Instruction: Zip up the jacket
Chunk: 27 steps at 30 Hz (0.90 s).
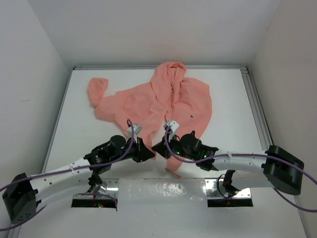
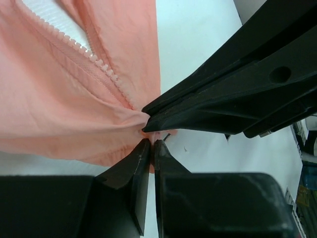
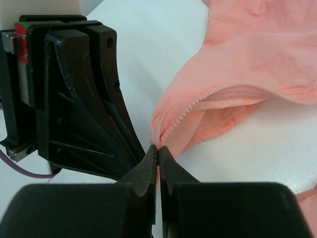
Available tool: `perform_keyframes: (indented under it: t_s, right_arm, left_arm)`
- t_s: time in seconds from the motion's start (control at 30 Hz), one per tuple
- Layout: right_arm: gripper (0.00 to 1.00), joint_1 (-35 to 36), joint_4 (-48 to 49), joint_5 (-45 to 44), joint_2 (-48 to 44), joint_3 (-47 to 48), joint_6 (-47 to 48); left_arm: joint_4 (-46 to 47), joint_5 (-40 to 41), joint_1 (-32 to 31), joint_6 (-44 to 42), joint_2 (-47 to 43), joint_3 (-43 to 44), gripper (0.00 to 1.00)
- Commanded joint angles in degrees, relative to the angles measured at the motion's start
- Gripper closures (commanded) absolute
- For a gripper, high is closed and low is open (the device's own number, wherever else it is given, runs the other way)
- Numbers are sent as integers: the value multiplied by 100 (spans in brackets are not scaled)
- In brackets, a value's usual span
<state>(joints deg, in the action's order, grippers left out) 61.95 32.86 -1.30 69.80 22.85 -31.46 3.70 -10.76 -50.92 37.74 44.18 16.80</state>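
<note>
The salmon-pink jacket lies spread on the white table, hood at the far side, front open, a tiny dark mark on its right panel. Both grippers meet at its bottom hem in the middle. My left gripper is shut on the hem fabric at the foot of the zipper, its tips pinching pink cloth. My right gripper is shut on the zipper's lower end, its tips together. The right gripper's black fingers cross the left wrist view.
A sleeve lies bunched at the far left. Pale walls enclose the table on three sides, with a metal rail along the right edge. The arm bases sit at the near edge.
</note>
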Motion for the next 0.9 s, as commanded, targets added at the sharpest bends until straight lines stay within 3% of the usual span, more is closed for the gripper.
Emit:
perform_keyframes:
  t_s: [0.0, 0.27, 0.3, 0.37, 0.4, 0.43, 0.5, 0.6, 0.63, 0.67, 0.7, 0.77, 0.8, 0.87]
  right_arm:
    - [100, -25, 194, 95, -72, 246, 44]
    - [100, -34, -288, -63, -89, 509, 79]
    - [96, -43, -446, -116, -115, 579, 70]
    - [78, -43, -1034, -238, -316, 790, 70]
    - [54, -34, -1219, -413, -414, 817, 70]
    - [44, -34, -1569, -502, -528, 852, 70]
    - [30, -34, -2096, -843, -905, 826, 18]
    - [27, -34, -2528, -1065, -1424, 564, -167]
    - [30, -26, -2661, -1109, -1521, 519, -228]
    - [39, -34, -2827, -1118, -1626, 492, -351]
    - [64, -34, -3134, -1074, -1662, 466, -421]
    - [92, -17, -3268, -960, -1689, 405, -632]
    - [100, -25, -3486, -890, -1698, 317, -703]
    - [100, -17, -3611, -767, -1680, 238, -860]
  left_arm:
    - [517, -101, 38, -47, 29, -80, 99]
    - [614, 232, 38, -30, -50, -124, 100]
    - [718, 389, 38, -21, -224, -220, 100]
    - [964, 934, 38, -117, -480, -448, 100]
    - [1200, 1162, 38, -170, -794, -702, 100]
    - [1298, 1643, 38, -231, -963, -800, 100]
    - [1474, 2076, 38, -433, -1367, -923, 100]
    - [1624, 2166, 38, -697, -1562, -854, 100]
    - [1625, 2175, 38, -750, -1553, -810, 100]
    - [1625, 2166, 38, -733, -1536, -740, 100]
    - [1694, 2114, 38, -715, -1544, -722, 100]
    - [1957, 2000, 38, -636, -1579, -730, 100]
    - [2046, 1938, 38, -592, -1588, -739, 100]
    - [2178, 1894, 38, -557, -1580, -722, 100]
